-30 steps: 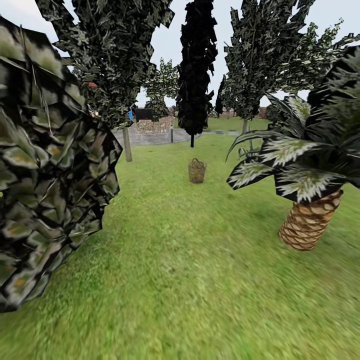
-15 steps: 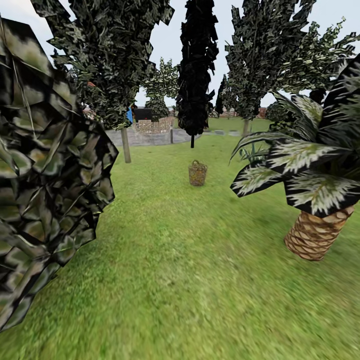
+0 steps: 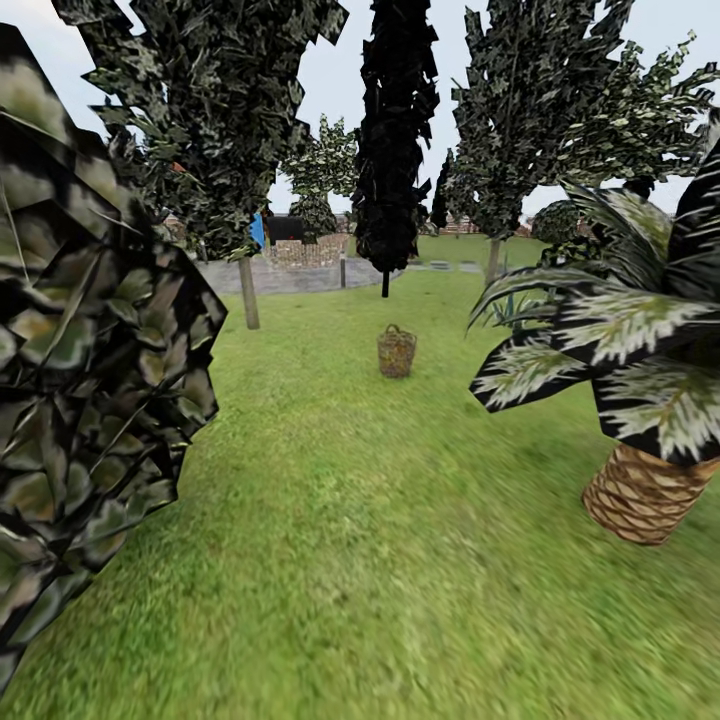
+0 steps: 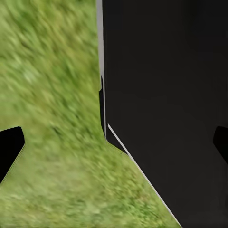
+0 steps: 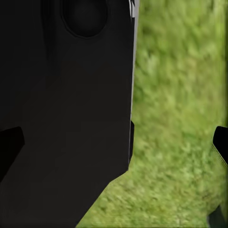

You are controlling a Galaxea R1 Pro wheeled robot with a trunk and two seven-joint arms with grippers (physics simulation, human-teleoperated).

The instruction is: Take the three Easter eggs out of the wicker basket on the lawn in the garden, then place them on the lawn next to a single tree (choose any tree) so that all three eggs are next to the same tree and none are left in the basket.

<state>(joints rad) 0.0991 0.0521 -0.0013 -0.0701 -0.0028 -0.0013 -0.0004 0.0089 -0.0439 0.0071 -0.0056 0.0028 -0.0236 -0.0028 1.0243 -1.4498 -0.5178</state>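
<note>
Progress nil: brown woven wicker basket (image 3: 396, 351) stands well ahead on mottled green lawn (image 3: 380, 560); eggs unconfirmed; both hands wide, empty.

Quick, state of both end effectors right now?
Left end effector: open, fingertips wide apart, nothing between them.
Right end effector: open, fingertips wide apart, holding nothing.

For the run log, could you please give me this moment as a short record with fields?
setting: lawn in a garden
basket: upright on the grass, far ahead, centre
eggs: too small to tell
tree: slim trunk, left of the basket
cypress: behind the basket
palm: near right
left fingers: wide apart, empty
right fingers: wide apart, empty
</note>
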